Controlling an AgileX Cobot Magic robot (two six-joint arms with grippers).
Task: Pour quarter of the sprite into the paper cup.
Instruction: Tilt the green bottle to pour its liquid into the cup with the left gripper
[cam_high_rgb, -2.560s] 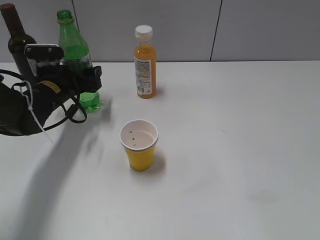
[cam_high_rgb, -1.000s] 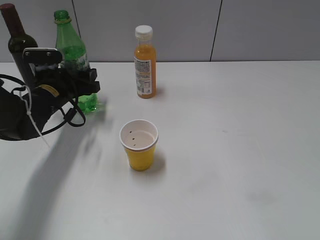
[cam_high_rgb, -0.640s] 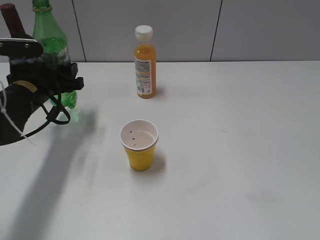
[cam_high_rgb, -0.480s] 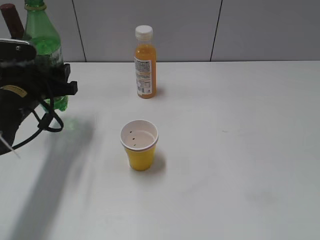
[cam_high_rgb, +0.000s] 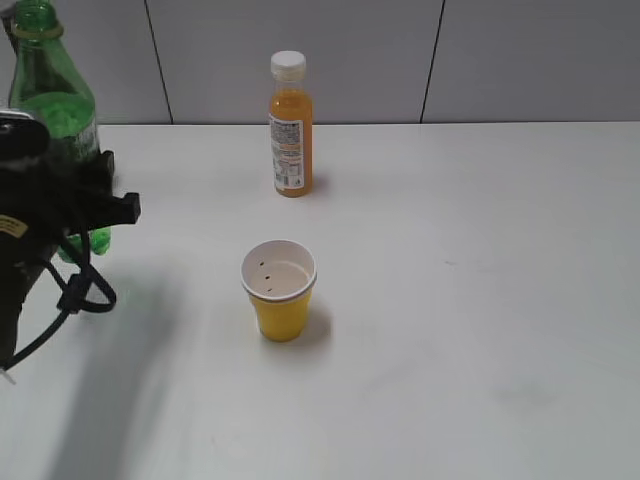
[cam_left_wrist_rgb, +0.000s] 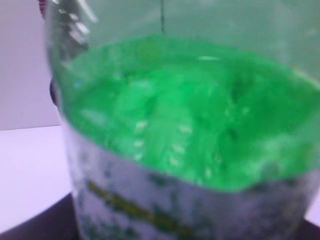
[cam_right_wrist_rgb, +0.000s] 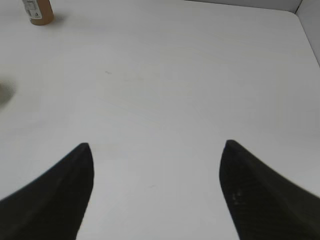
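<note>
Evidently my left gripper (cam_high_rgb: 85, 190) is clamped on the sprite (cam_high_rgb: 52, 110) at its label band, where thin, slippery, liquid-heavy plastic flexes least; my right gripper (cam_right_wrist_rgb: 156, 165) hangs spread and empty.

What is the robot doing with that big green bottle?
The robot's left gripper is holding the green sprite bottle in its jaws at the left side of the table, lifted upright with its cap on. The yellow paper cup waits near the middle, and nothing has been poured into it yet. An orange juice bottle stands behind the cup. The right gripper hangs open over bare table, holding nothing.
</note>
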